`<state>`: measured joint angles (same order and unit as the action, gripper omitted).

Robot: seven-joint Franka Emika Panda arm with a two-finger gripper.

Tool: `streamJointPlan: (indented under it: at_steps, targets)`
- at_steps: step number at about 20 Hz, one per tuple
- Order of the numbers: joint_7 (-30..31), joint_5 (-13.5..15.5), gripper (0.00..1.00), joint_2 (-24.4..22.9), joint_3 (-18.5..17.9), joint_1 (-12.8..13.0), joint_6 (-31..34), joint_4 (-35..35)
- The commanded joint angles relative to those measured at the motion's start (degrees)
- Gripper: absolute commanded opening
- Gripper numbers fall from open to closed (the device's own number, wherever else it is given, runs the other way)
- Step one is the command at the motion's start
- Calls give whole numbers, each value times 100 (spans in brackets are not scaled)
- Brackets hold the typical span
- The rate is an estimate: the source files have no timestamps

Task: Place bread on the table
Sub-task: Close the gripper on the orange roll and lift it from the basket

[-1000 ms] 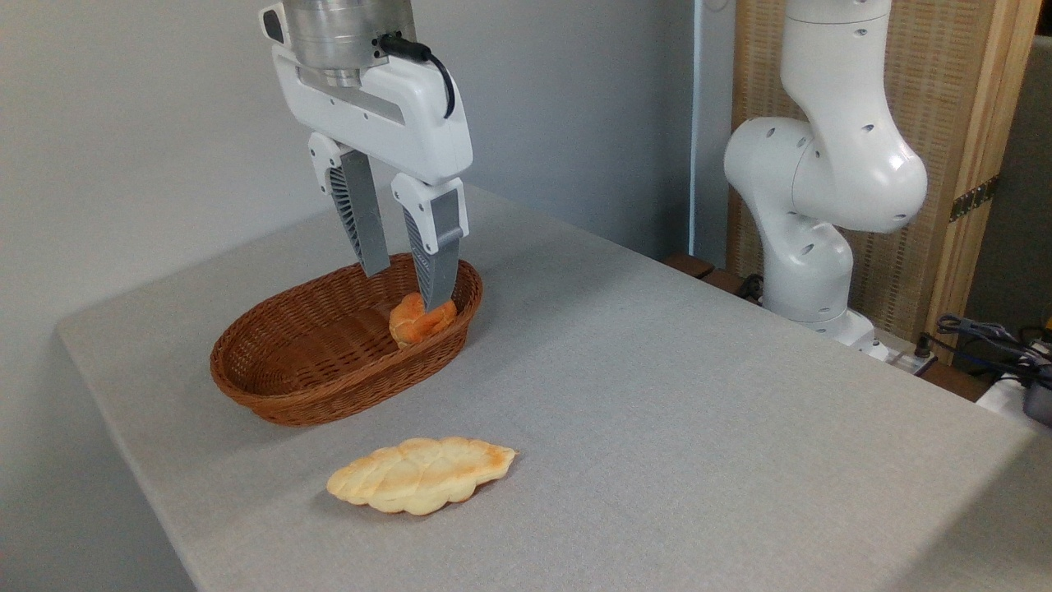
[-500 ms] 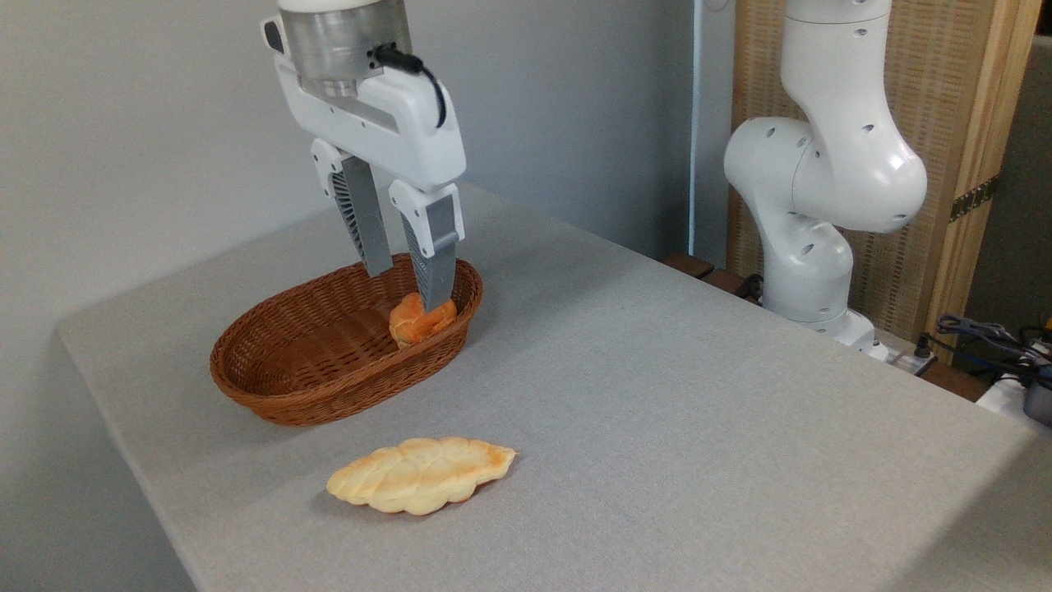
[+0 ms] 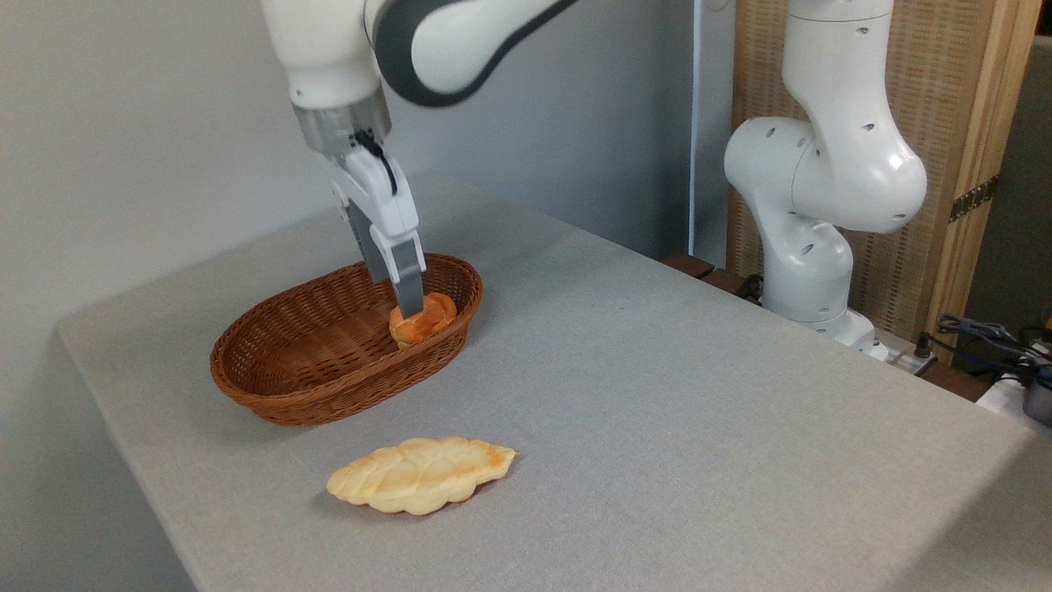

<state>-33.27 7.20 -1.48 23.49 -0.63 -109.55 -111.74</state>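
Note:
The bread (image 3: pixel 433 316), a small orange-brown knotted bun, lies inside the brown wicker basket (image 3: pixel 283 401) at its right end. My gripper (image 3: pixel 409 306) reaches down into the basket and is turned partly edge-on to the camera. Its near finger (image 3: pixel 400 267) covers the bun's left part, with the tip down at the bun. The far finger shows above and to the left of the near one, and the jaws are open. The grey table (image 3: pixel 657 411) spreads to the right and front of the basket.
A pale-yellow braided loaf (image 3: pixel 419 475) lies on the table in front of the basket. The arm's white base (image 3: pixel 814 205) stands past the table's far right edge, with cables (image 3: pixel 986 337) beside it. A grey wall runs behind the table.
The gripper has turned a little, with its fingers still open, and has come a little lower and left over the bun. The bun has stayed in the basket.

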Motion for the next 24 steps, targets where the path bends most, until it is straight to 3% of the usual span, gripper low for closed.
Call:
streamJointPlan:
  at_steps: [1,6,7,9,10,12,20,24]
  targets:
    - [-4,97,100,-55,191,-34,-768,-611]
    - [-13,53,100,68,314,-25,-1033,-875]
    - [-22,36,95,103,322,-25,-1033,-893]
    - [-13,-122,49,112,340,-25,-1042,-902]
    - [-13,-123,41,112,349,-25,-1033,-902]
    - [-13,-123,37,130,349,-25,-1033,-902]
    - [4,-114,36,113,331,-25,-1024,-841]
    - [389,61,39,95,-28,-25,-648,-69]
